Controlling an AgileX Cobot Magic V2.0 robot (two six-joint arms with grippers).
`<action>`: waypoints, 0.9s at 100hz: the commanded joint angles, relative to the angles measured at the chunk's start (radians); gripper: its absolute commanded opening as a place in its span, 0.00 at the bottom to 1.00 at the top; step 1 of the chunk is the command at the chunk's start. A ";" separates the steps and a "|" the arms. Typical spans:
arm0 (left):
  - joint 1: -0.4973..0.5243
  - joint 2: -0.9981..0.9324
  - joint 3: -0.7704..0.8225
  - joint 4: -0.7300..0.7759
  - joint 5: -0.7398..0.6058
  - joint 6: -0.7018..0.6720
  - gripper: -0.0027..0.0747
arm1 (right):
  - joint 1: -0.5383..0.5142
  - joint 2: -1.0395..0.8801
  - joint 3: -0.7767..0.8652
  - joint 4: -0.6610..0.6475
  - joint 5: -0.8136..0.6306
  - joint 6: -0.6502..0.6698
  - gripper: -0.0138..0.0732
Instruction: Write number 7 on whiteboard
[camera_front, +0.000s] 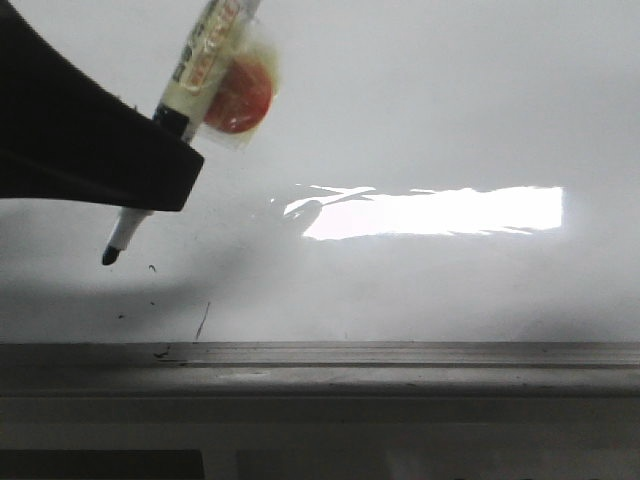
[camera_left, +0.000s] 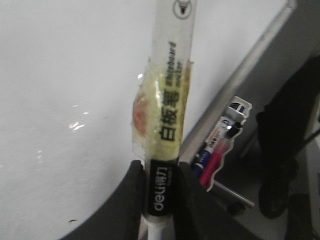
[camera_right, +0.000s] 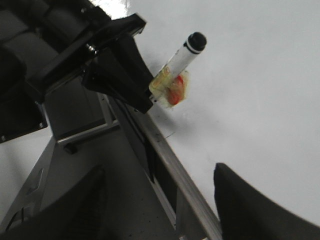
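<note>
My left gripper is shut on a whiteboard marker with a yellowed label and a red-orange patch taped to it. The marker's black tip points down at the whiteboard, near its left front part. I cannot tell whether the tip touches the board. No number 7 shows on the board. In the left wrist view the fingers clamp the marker's black band. My right gripper is open and empty, over the board's rail. The marker also shows in the right wrist view.
A bright rectangular glare lies mid-board. Small black specks and a short slanted scratch sit near the grey metal rail along the front edge. A pack of coloured markers lies beyond the rail, off the board.
</note>
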 joint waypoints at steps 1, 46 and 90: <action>0.001 -0.033 -0.026 -0.191 0.079 0.236 0.03 | 0.055 0.042 -0.038 0.043 -0.088 -0.051 0.64; 0.003 -0.033 -0.024 -0.306 0.217 0.436 0.03 | 0.240 0.117 -0.040 0.057 -0.250 -0.089 0.64; 0.003 0.045 -0.024 -0.338 0.302 0.527 0.03 | 0.324 0.137 -0.040 0.167 -0.232 -0.173 0.64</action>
